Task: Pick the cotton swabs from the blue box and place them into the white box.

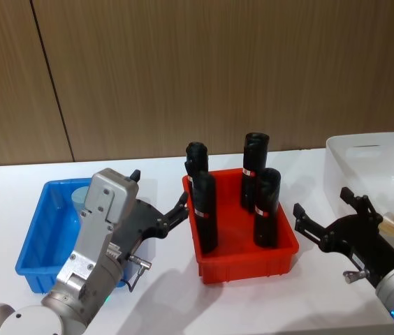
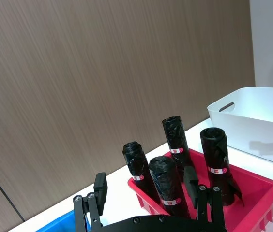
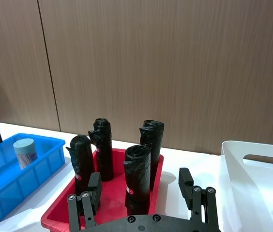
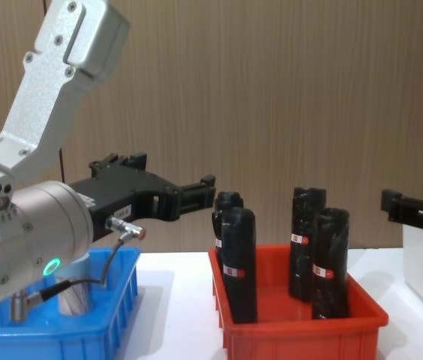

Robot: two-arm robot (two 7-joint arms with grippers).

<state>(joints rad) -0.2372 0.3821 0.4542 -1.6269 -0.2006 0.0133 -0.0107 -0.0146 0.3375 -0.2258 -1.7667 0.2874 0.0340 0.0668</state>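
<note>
Left gripper hovers with its fingers spread wide and nothing between them. It is raised above the right side of the blue box, and its fingertips point right toward the red bin. In the chest view it sits at about the height of the roll tops. The blue box rests on the left of the white table. One jar of cotton swabs stands upright in its far part, pale lid on top, and in the head view the left arm partly hides it. Whether more jars lie under the arm cannot be told. At the middle of the table the red bin holds four black rolls with red labels, all upright: two toward its left side and two toward its right. Just right of the bin, on the near side, the right gripper is held off the table with its fingers also wide apart and empty, pointing left toward the bin. Farthest right, the white box sits beyond that gripper, with a handle slot in its far wall. A brown wood-panelled wall runs behind the table.
</note>
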